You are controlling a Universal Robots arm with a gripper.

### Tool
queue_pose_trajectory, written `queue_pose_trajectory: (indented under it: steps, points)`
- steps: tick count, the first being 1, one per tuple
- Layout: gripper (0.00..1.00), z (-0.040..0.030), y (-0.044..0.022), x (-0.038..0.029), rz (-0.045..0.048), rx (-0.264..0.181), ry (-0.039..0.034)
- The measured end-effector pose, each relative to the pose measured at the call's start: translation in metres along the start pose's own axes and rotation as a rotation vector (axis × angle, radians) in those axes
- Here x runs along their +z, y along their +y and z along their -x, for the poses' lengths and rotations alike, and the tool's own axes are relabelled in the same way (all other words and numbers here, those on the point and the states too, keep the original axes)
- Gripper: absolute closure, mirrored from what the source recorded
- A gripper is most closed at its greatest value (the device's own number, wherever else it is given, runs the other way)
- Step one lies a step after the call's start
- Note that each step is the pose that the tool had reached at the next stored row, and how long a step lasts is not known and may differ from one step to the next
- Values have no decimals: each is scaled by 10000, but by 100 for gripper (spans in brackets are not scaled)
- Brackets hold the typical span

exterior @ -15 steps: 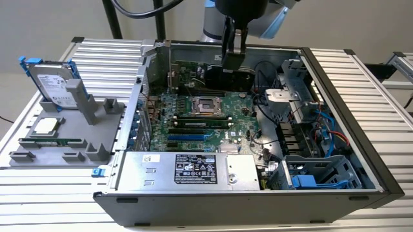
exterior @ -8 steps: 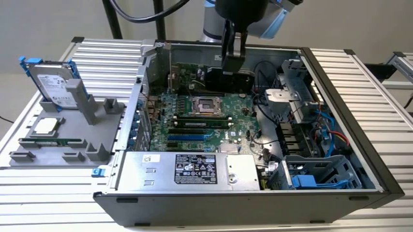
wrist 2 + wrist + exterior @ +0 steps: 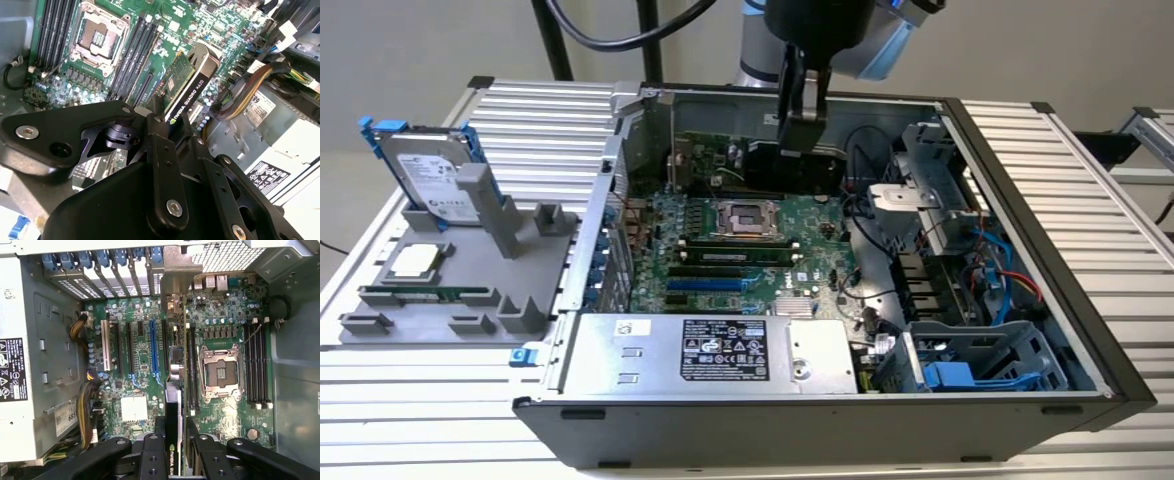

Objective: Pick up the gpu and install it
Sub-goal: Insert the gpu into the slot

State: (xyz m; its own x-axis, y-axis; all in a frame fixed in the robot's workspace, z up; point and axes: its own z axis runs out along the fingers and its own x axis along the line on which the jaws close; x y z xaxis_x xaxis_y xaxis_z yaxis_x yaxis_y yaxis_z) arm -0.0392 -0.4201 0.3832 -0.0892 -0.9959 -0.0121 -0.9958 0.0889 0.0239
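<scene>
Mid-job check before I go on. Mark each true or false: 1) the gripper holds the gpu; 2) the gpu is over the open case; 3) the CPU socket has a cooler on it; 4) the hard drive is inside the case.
1) True: the gripper has its jaws shut on the gpu.
2) True: it hangs above the motherboard.
3) False: the CPU socket is bare.
4) False: the hard drive stands on the grey holder outside the case.

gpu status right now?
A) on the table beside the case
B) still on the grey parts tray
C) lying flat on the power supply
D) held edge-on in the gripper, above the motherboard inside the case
D: in both wrist views the gripper clamps the gpu edge-on over the motherboard.
</scene>
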Motion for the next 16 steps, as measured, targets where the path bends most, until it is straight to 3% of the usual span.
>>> queue_pose_trajectory:
  steps: [16]
  points:
    - [100,-1,-1,35,0,0,0]
